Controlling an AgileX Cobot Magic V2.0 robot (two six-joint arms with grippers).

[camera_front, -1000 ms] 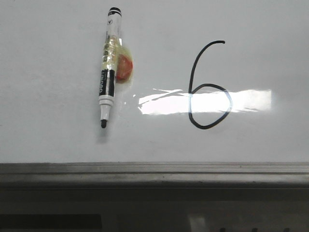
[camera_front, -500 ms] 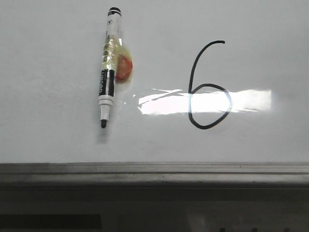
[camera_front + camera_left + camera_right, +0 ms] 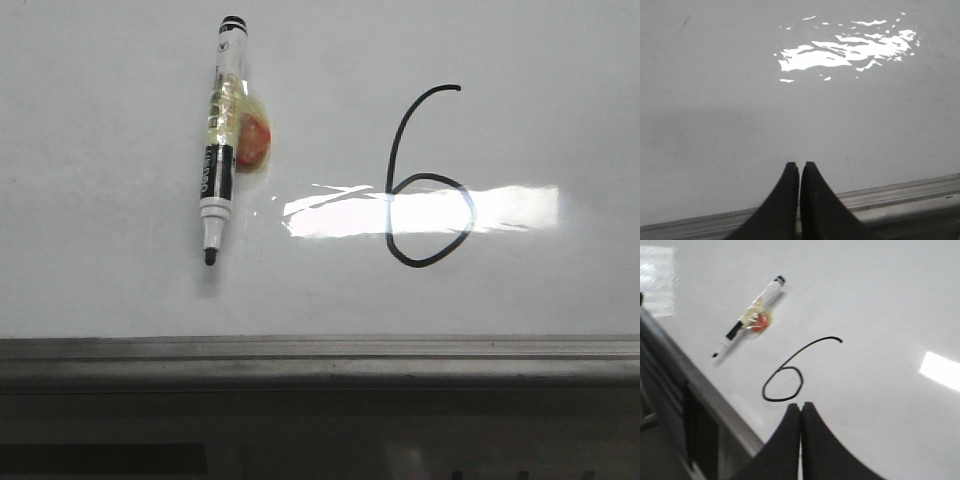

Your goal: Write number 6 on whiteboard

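Observation:
A black hand-drawn number 6 stands on the whiteboard, its loop crossing the bright glare. It also shows in the right wrist view. A black-and-white marker with yellow tape and an orange blob lies uncapped on the board left of the digit, tip toward the rail; it shows in the right wrist view too. My right gripper is shut and empty, just short of the 6's loop. My left gripper is shut and empty over bare board by the rail. Neither gripper shows in the front view.
A grey metal edge rail runs along the board's near side, seen also in the left wrist view and the right wrist view. Beyond the rail the board drops to dark space.
The marker and the 6 sit a few pixels further left in the front view than before, a slight shift of view. Nothing else differs.

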